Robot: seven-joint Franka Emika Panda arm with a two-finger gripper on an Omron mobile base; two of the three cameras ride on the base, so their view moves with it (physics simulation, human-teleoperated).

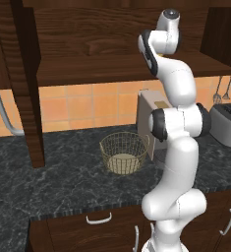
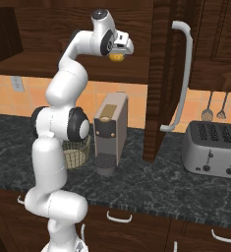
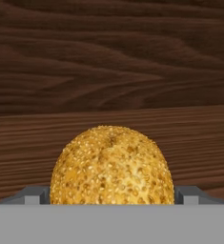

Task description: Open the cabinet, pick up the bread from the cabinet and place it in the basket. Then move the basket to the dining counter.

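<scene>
The cabinet (image 1: 92, 29) stands open, one door (image 1: 26, 83) swung left and the other door (image 2: 161, 74) swung right. On its wooden shelf (image 1: 87, 69) lies the bread (image 3: 112, 167), a seeded yellow-orange bun, also seen under the hand (image 2: 116, 57). My gripper (image 2: 119, 48) reaches into the cabinet and is open, with one fingertip (image 3: 33, 196) at each side of the bread and a thin gap on both sides. The golden wire basket (image 1: 123, 152) sits on the black worktop below, partly behind the arm in the right base view (image 2: 77, 152).
A beige coffee machine (image 2: 111, 130) stands right of the basket. A silver toaster (image 2: 213, 147) sits farther right, with utensils (image 2: 222, 106) hanging on the tiled wall. The right door's long handle (image 2: 181, 74) juts out near the arm. Drawers (image 1: 98, 219) run under the worktop (image 1: 48, 182).
</scene>
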